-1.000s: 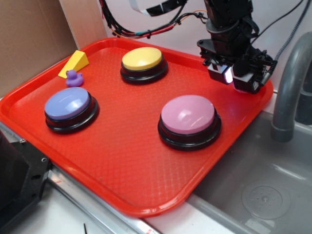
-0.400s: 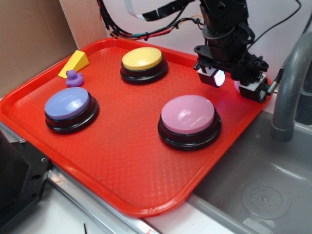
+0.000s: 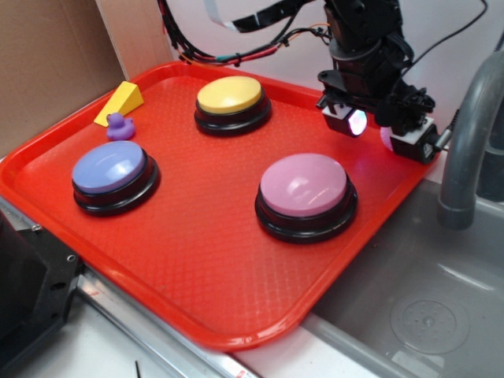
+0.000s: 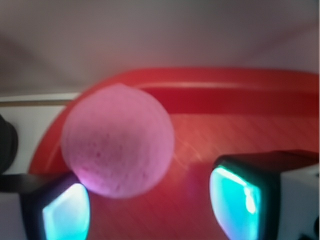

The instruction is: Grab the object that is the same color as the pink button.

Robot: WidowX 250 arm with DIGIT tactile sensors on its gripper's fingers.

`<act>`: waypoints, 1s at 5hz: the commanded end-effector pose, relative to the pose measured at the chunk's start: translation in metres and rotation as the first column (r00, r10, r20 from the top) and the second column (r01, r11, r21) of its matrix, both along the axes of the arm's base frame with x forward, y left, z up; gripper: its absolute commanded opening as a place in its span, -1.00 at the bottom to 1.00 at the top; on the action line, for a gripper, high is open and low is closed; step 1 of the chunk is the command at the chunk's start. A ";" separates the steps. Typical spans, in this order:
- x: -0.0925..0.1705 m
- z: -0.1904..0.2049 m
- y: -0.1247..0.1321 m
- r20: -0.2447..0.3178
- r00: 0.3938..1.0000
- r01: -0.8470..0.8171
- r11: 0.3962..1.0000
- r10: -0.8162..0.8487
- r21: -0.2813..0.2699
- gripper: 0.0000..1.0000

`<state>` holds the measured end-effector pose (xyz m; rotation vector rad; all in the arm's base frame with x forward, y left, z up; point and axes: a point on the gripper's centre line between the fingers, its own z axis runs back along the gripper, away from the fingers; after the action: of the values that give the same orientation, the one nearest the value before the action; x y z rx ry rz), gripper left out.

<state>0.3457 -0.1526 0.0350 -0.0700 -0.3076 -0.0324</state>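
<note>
The small pink ball (image 4: 118, 140) lies on the red tray (image 4: 225, 95) near its far rim, just ahead of my left pad (image 4: 65, 212) and apparently touching it. My gripper (image 4: 150, 205) is open, with a wide gap between the ball and the right pad (image 4: 235, 200). In the exterior view the gripper (image 3: 379, 132) stands low over the tray's far right corner. Only a pink sliver of the ball (image 3: 385, 138) shows between the fingers. The large pink button (image 3: 305, 189) sits on its black base in front of the gripper.
A yellow button (image 3: 230, 96) is at the back and a purple-blue button (image 3: 110, 169) at the left. A small purple duck (image 3: 119, 127) and a yellow wedge (image 3: 120, 101) are at the far left. A grey pipe (image 3: 465, 142) and a sink (image 3: 425, 307) lie to the right.
The fingers have spread wider apart around the ball. The gripper has shifted slightly at the tray's far right corner. The buttons have not moved.
</note>
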 end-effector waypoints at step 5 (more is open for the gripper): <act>-0.079 0.100 0.040 -0.113 0.969 -0.231 0.966 0.218 -0.118 -1.00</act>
<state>0.2610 -0.1082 0.1134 -0.1369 -0.1606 0.2044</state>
